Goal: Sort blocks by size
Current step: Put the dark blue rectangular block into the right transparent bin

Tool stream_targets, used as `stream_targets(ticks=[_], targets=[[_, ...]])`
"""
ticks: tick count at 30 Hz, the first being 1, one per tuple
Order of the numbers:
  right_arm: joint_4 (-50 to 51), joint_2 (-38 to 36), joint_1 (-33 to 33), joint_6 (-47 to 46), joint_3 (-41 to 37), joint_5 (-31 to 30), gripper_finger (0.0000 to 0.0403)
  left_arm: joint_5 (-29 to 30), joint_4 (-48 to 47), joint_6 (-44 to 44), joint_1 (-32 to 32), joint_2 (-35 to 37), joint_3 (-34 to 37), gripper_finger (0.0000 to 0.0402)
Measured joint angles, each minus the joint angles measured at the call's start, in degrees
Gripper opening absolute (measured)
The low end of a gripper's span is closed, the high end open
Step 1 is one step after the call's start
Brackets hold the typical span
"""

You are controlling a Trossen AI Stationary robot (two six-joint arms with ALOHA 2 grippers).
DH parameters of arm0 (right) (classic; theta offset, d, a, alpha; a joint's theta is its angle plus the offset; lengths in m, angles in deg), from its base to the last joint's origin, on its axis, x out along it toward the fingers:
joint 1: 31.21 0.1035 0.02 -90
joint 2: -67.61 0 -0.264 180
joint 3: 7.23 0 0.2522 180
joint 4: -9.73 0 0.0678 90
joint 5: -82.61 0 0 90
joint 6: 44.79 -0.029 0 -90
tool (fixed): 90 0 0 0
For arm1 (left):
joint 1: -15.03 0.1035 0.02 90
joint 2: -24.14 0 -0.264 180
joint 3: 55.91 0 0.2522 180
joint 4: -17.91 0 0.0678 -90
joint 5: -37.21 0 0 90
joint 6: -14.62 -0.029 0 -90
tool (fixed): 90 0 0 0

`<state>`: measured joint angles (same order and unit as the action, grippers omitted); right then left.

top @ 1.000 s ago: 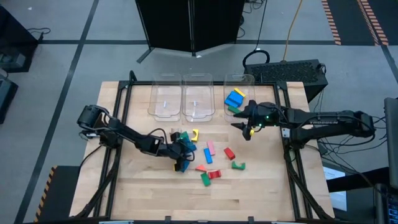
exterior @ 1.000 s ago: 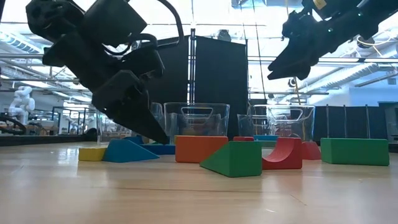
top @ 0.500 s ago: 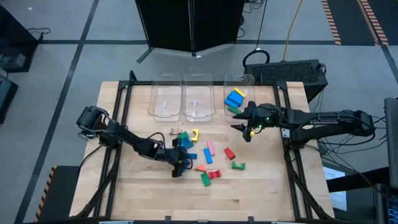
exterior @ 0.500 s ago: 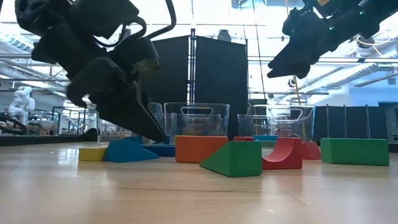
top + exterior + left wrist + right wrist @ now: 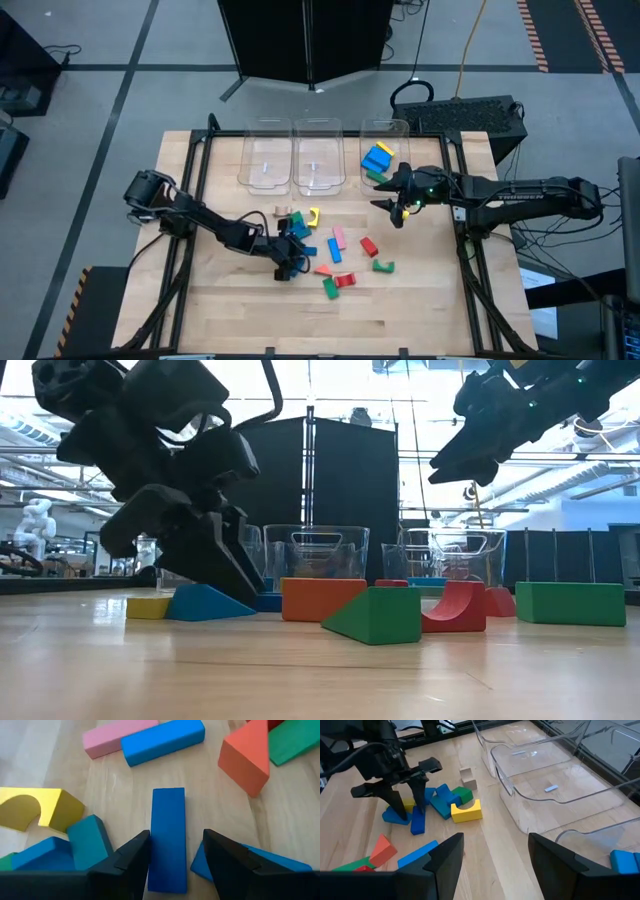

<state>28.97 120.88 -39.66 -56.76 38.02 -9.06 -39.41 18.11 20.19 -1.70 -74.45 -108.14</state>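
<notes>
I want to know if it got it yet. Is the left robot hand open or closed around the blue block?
Open. The left gripper has a finger on each side of the flat blue block, with gaps showing.

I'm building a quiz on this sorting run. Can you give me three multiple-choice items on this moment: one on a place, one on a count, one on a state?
1. Where is the left gripper?
A. Over a bin
B. Down at the block pile, astride a blue block
C. Off the table

2. How many clear bins hold blocks?
A. One
B. Two
C. Three

3. The right gripper is:
A. Shut on a red block
B. Inside a bin
C. Open, holding nothing

Answers: 1 B, the left wrist view shows a finger either side of the block. 2 A, only the right bin has blocks. 3 C, its wrist view shows parted fingers with nothing between.
</notes>
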Motion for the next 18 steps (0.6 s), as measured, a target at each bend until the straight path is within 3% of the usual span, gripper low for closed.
stream_targets(ticks=[12,18], targets=[[-0.1,0.0,0.8,-0.9,0.0,0.2,0.021,-4.2,1.4,2.0,2.8,-2.3,-0.1,0.0182],[-0.4,0.0,2.7,-1.1,0.0,0.2,0.021,-4.9,1.7,3.6,3.1,-2.4,-0.1,0.0119]])
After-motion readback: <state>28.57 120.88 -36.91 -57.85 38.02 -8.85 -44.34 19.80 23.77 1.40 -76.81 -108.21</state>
